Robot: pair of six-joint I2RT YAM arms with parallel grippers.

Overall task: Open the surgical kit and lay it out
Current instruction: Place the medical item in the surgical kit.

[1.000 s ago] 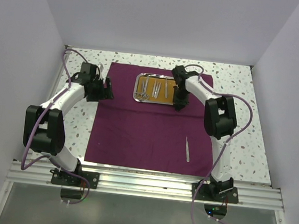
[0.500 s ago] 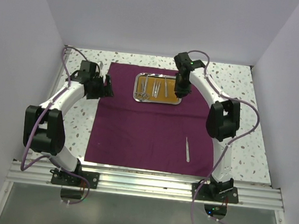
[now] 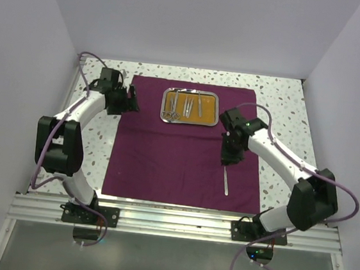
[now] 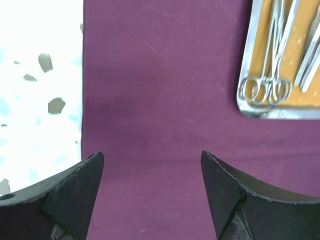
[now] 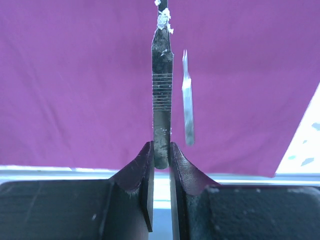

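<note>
The dark purple cloth (image 3: 165, 153) lies spread flat on the table. The steel tray (image 3: 189, 124) with orange-brown liner sits at the cloth's far middle and holds scissors, forceps (image 4: 265, 90) and tweezers. My right gripper (image 3: 227, 158) hovers over the cloth's right side, shut on a thin flat silver instrument (image 5: 161, 100) that points away from the jaws. A second thin silver instrument (image 3: 227, 180) lies on the cloth just beside it and also shows in the right wrist view (image 5: 187, 100). My left gripper (image 3: 131, 99) is open and empty over the cloth's left edge, left of the tray (image 4: 252, 107).
Speckled white tabletop (image 3: 91, 151) shows on both sides of the cloth. White walls close in the left, right and back. An aluminium rail (image 3: 171, 221) runs along the near edge, just past the cloth's near hem (image 5: 150, 167).
My right arm has swung from the tray's right end to the cloth's near right, carrying the silver instrument. My left gripper has shifted slightly toward the back.
</note>
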